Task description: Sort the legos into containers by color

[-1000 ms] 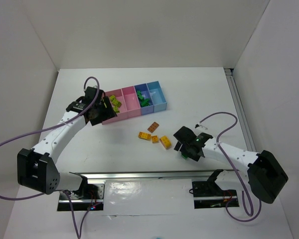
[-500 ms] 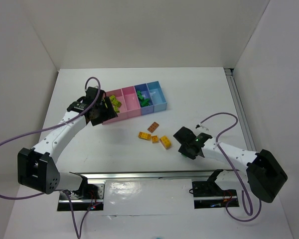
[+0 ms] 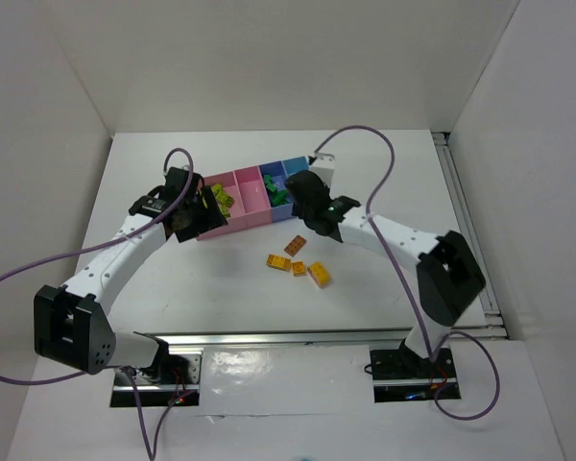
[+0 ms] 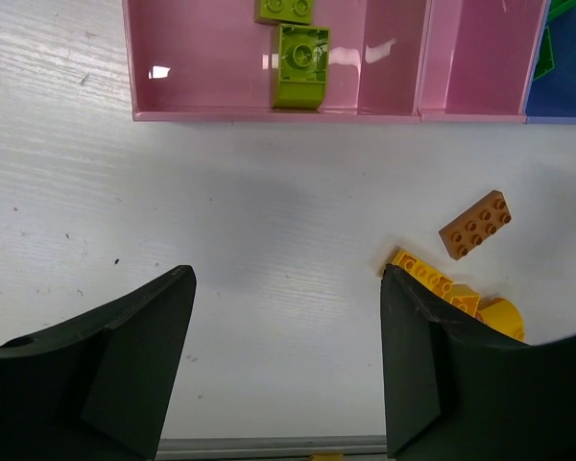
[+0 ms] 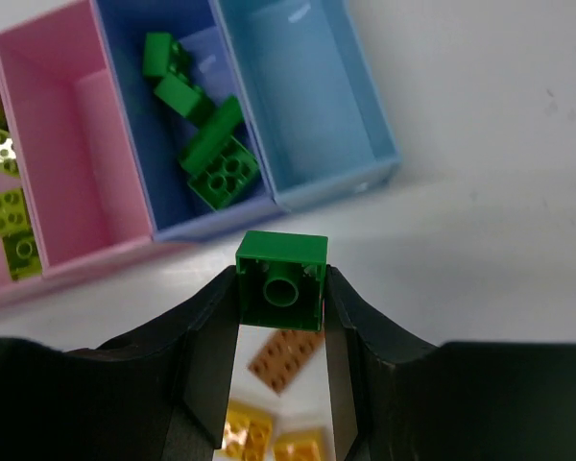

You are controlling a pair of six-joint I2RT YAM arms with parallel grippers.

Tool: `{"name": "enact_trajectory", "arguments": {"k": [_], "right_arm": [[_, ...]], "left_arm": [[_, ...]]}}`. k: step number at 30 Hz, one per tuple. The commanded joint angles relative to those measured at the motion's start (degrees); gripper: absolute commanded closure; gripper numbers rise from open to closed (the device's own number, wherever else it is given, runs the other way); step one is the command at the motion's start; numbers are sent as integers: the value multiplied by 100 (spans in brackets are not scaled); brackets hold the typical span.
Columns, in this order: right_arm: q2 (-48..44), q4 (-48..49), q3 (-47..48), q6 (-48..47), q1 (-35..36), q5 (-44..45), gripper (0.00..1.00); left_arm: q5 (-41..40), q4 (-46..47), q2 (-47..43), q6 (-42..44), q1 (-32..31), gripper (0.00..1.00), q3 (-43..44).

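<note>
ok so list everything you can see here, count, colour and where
bins: four joined, two pink, one dark blue, one light blue, far-centre of the table
lime green bricks: several (count unclear), in the leftmost pink bin
dark green bricks: about four, in the dark blue bin
held dark green brick: one, gripped close to the blue bins
yellow-orange bricks: three, on the table in front of the bins
brown-orange brick: one, on the table between those and the bins
table: one, white
left end effector: open, nothing in it, by the leftmost pink bin
right end effector: shut on the held dark green brick
</note>
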Motion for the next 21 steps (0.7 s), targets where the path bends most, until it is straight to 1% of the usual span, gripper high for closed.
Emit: {"name": "enact_trajectory", "arguments": {"k": [1,2,3,6,7,8,9,10,12,13,15,16,17,18,19,20,21], "right_arm": [[749,752,904,-941,-38,15,65],[1143,752,1124,-1010,-99,-56,65],[1321,805,1535,-1011,-100,-56,65],[2041,981,2099,-1221,-205,-293,62],[2244,876,2606,-1222,-344,-355,62],[2472,788,2881,-1222,-346,-486,61],[2892,692,3440,-1222,-433,-565,57],[3087,473,3716,-1222,-512,-662,40],[3491,200,4217,-1222,-513,-724,29],[3494,94,4481,-1222,-513,-724,26],[3109,250,4265,-1292,-513,-724,25],[2872,417,3759,-1292,-513,-724,25],[2617,697,3458,-1292,-513,-777,25],[2075,830,3150,-1292,-513,-777,28],[1792,945,2817,-1292,-513,-777,30],[1519,1085,2178,-1223,-513,-707,31],[985,1139,1859,-1222,-513,-707,32]], "left_arm": [[151,-2,44,58,21,19,213],[151,-3,44,58,21,19,213],[151,-3,44,110,21,19,213],[98,-64,-96,58,74,19,160],[98,-64,-166,58,74,19,108],[98,-64,-167,58,126,19,107],[151,-64,-167,58,127,19,107],[151,-64,-167,110,179,19,107],[204,-64,-167,163,179,19,107],[204,-64,-167,163,179,19,107],[204,-64,-167,225,179,19,160],[204,-12,-167,225,179,19,160],[204,-12,-167,225,179,19,160],[204,-12,-167,225,179,19,160],[204,-12,-115,225,179,19,160],[204,49,-114,225,179,19,160],[204,50,-53,225,179,19,160]]}}
